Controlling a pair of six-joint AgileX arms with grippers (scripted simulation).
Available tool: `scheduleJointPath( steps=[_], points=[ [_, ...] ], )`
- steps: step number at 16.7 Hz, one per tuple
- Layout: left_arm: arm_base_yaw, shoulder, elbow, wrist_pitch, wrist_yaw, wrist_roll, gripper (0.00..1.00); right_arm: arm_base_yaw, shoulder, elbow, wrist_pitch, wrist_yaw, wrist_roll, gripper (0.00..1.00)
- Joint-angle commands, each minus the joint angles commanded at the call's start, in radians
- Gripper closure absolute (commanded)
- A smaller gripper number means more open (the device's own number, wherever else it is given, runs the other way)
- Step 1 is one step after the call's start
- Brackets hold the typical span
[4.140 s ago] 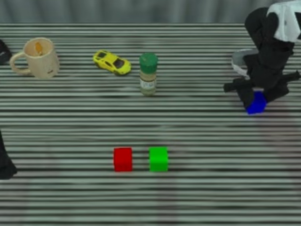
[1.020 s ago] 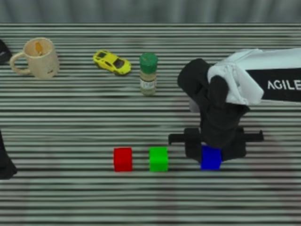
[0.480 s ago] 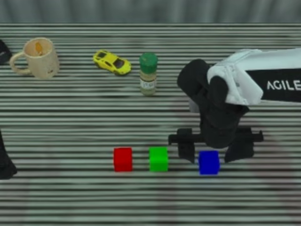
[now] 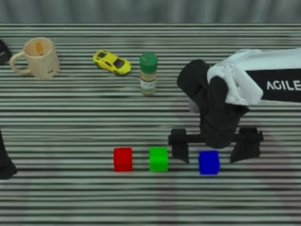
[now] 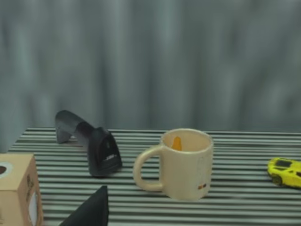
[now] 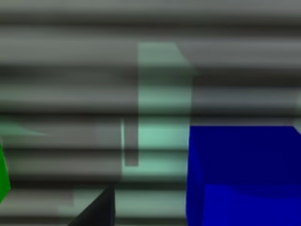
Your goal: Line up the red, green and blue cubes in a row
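Three cubes lie in a row on the striped table: the red cube (image 4: 122,159) at the left, the green cube (image 4: 158,158) beside it, the blue cube (image 4: 209,162) at the right. My right gripper (image 4: 211,153) hangs open over the blue cube, its black fingers (image 4: 180,149) standing clear on both sides. The right wrist view shows the blue cube (image 6: 244,174) close up and an edge of the green cube (image 6: 3,174). My left arm (image 4: 5,165) stays parked at the left edge; one finger tip (image 5: 91,212) shows in its wrist view.
At the back stand a beige mug (image 4: 40,57), a yellow toy car (image 4: 112,62) and a green-capped spice jar (image 4: 148,73). The left wrist view also shows a black scanner (image 5: 89,147) and a cardboard box (image 5: 16,190) near the mug (image 5: 181,162).
My right gripper carried the blue cube to the right end of the row, set it down and opened. Its fingers have since spread wider.
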Motion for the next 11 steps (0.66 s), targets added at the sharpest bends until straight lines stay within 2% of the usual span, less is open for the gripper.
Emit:
scheduleJointPath(
  steps=[3, 11],
  points=[
    [0.000, 0.000, 0.000, 0.000, 0.000, 0.000, 0.00, 0.002, -0.006, 0.014, -0.017, 0.000, -0.001, 0.00],
    [0.000, 0.000, 0.000, 0.000, 0.000, 0.000, 0.00, 0.009, -0.098, 0.153, -0.251, -0.001, -0.001, 0.00]
  ],
)
